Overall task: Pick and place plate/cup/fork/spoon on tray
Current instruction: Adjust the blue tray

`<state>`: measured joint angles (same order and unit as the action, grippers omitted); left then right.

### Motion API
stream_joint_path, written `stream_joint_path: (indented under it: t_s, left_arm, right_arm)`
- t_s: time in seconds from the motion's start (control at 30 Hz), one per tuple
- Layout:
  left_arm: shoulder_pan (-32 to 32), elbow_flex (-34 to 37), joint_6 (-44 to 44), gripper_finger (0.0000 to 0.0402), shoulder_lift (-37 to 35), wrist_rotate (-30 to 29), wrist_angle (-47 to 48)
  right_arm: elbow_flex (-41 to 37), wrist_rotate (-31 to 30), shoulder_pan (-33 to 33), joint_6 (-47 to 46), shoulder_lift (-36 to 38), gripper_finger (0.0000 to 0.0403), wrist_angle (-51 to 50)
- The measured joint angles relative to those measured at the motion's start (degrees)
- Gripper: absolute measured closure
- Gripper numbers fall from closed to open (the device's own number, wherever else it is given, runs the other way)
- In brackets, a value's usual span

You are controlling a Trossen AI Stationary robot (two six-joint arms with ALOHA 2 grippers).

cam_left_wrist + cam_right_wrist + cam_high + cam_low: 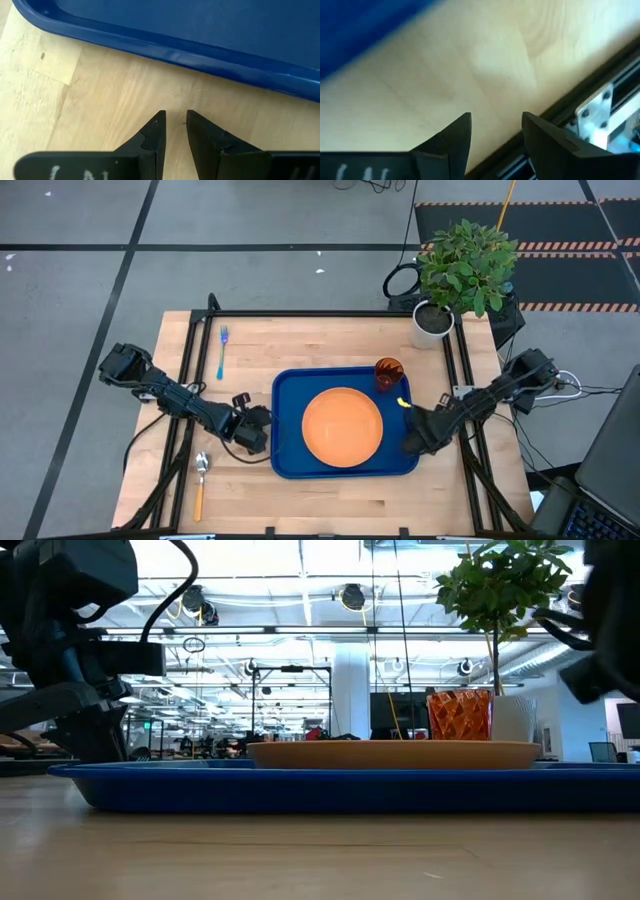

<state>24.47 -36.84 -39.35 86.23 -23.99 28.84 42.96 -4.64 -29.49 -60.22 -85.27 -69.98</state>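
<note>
In the high view the tray (288,460) lies at centre frame with the plate (342,426) in its middle and the cup (388,373) in its upper right corner. The fork (222,350) lies upper left and the spoon (200,483) lower left, both on the table (320,340). The left gripper (174,125), fingers slightly parted and empty, sits just left of the tray; the right gripper (496,125), parted and empty, sits at the tray's right edge.

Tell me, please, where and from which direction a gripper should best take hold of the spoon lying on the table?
Grip the spoon at mid-handle, coming straight down from above with the fingers across it. It lies flat on the bare wood, orange handle toward the near edge, shiny bowl toward the far edge; the handle is straight and narrow. The left gripper is nearest.
</note>
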Motion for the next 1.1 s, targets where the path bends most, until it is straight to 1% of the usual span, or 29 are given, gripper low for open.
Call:
stream_joint_path:
  t_s: [0.1,0.27,0.37,0.6,0.93,1.1]
  left_arm:
    - [-0.01,0.00,-0.29,0.0321,0.00,-0.04,0.00]
    - [-0.01,0.00,-1.57,0.0321,-0.01,-0.25,0.02]
    - [-0.01,0.00,-1.69,0.0321,-0.01,-0.33,0.02]
    - [-0.01,0.00,-1.47,0.0321,-0.01,-1.40,0.04]
    - [-0.07,0.00,-1.46,0.0321,0.01,-2.19,0.26]
    - [-0.07,0.00,-1.59,0.0321,0.01,-2.16,0.61]
  right_arm:
    - [-1.34,0.17,-1.69,-2.62,0.96,0.0234,2.39]
    - [-1.47,0.30,-3.49,-3.58,1.84,0.0234,13.96]
    - [-1.49,0.31,-3.70,-3.50,1.89,0.0234,17.72]
    - [-1.47,0.32,-3.64,-3.57,1.92,0.0234,19.44]
    - [-0.14,0.60,-3.64,-2.05,1.74,0.0234,25.70]
    - [0.61,1.50,-3.68,0.32,1.70,0.0234,27.60]
